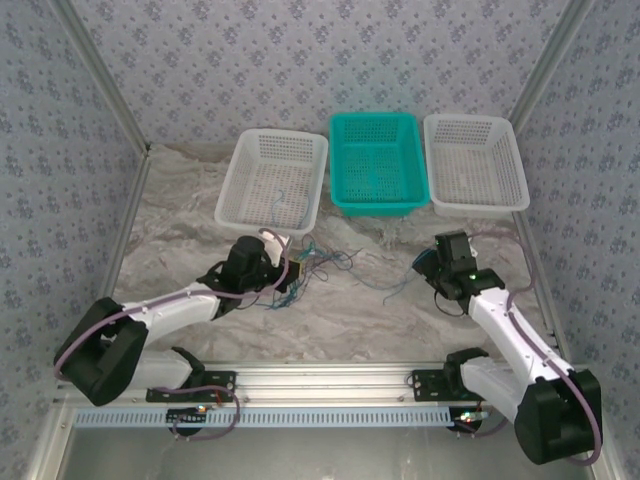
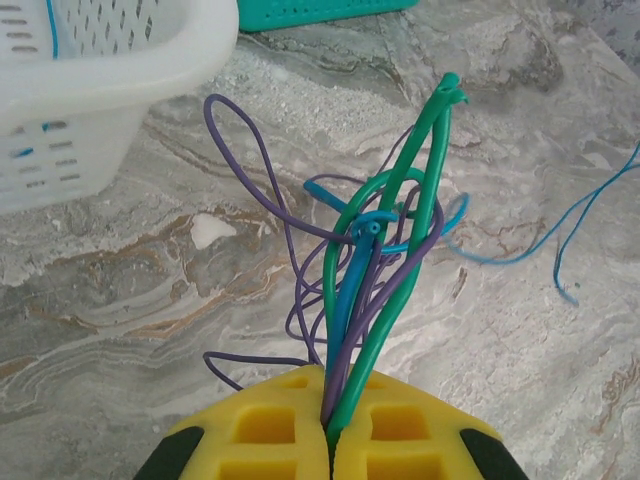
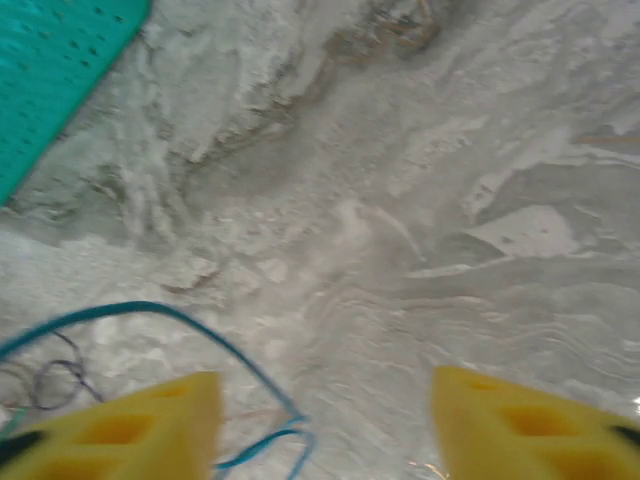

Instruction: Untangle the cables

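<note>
My left end effector (image 2: 328,428) was clamped on the bundle of thin green, blue and purple wires (image 2: 350,285) fanning toward twelve o'clock above the marbled tabletop (image 2: 120,330); my right end effector (image 3: 320,425) gaped (empty). Hauling them together risked tightening the knot.

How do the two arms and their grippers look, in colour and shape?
The left arm and right arm have white links, black joints and black bases. A thick purple-grey cable runs along each. The left gripper and right gripper have yellow fingers with square recesses.
</note>
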